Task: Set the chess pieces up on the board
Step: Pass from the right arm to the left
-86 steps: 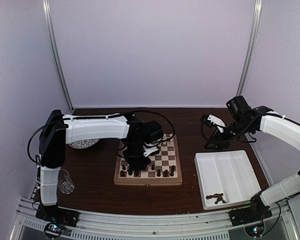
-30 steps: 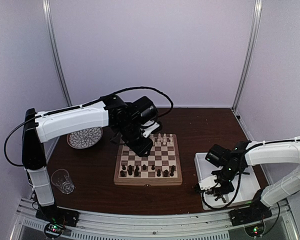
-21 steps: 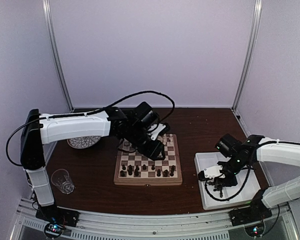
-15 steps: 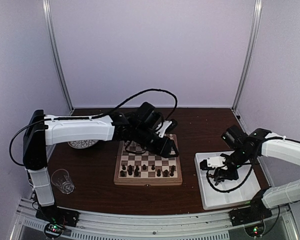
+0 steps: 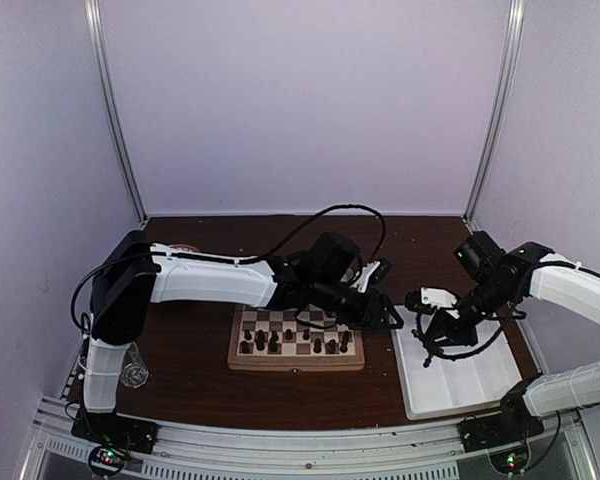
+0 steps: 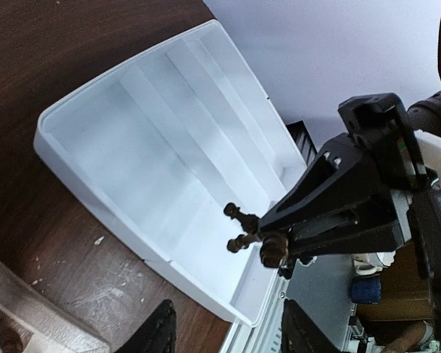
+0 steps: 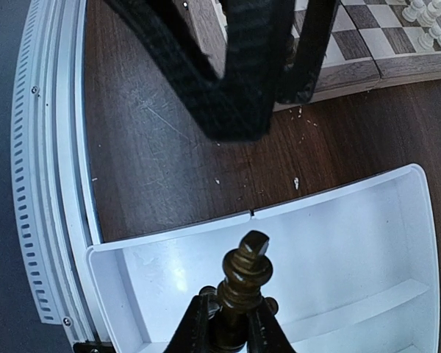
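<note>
The right gripper (image 7: pixel 234 323) was closed on the stem of a dark piece (image 7: pixel 244 276), its fingers pinching just under the head, so the crown stood clear above them and the piece sat upright in the grip. It hung over the far-left part of the tray (image 7: pixel 338 243), lifted off the floor. In the left wrist view two more small dark shapes showed at those fingertips. Whether they were held as well I could not tell.

The left gripper (image 6: pixel 224 334) reached across from the left, hovering over the table (image 7: pixel 154 147) between the tray and the board (image 7: pixel 353 73). Its fingers stood apart with nothing between them.

The board lay left of the tray. Dark pieces (image 5: pixel 290 345) lined its near rows and white pieces (image 7: pixel 426 15) stood at its far side.

The piece looked like turned wood: light, stiff, and smooth enough to twist or slide in a pinch. Its narrow base would likely tip easily. The stem seemed the best place to hold it, leaving the base free to meet a square flat.
</note>
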Action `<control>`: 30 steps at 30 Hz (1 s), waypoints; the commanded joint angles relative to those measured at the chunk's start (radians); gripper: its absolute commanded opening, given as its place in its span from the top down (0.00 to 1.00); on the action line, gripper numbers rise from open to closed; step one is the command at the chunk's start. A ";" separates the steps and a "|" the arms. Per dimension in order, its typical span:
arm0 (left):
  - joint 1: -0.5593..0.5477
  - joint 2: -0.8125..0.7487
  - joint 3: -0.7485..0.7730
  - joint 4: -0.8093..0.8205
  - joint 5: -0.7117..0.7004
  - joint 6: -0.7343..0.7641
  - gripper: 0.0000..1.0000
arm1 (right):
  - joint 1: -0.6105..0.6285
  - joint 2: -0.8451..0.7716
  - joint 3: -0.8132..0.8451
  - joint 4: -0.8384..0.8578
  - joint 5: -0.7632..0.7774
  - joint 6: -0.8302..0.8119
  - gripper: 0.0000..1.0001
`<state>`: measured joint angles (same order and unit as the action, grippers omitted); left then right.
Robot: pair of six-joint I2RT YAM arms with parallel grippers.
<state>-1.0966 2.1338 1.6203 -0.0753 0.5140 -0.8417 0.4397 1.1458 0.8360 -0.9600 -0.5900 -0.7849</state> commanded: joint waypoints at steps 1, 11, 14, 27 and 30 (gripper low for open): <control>-0.020 0.051 0.101 0.095 0.086 -0.059 0.50 | -0.013 -0.010 0.038 -0.020 -0.062 0.025 0.89; -0.035 0.134 0.204 0.059 0.149 -0.074 0.55 | -0.022 -0.016 0.043 -0.016 -0.071 0.035 0.89; -0.041 0.158 0.242 0.034 0.166 -0.073 0.56 | -0.027 -0.019 0.043 -0.009 -0.070 0.042 0.88; -0.041 0.210 0.311 0.013 0.205 -0.083 0.75 | -0.038 -0.023 0.042 -0.005 -0.076 0.047 0.88; -0.040 0.215 0.318 0.011 0.208 -0.083 0.82 | -0.040 -0.023 0.041 -0.005 -0.076 0.047 0.88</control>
<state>-1.1313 2.3295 1.8942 -0.0879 0.6807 -0.9260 0.4068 1.1389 0.8543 -0.9745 -0.6495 -0.7509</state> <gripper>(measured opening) 0.216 0.165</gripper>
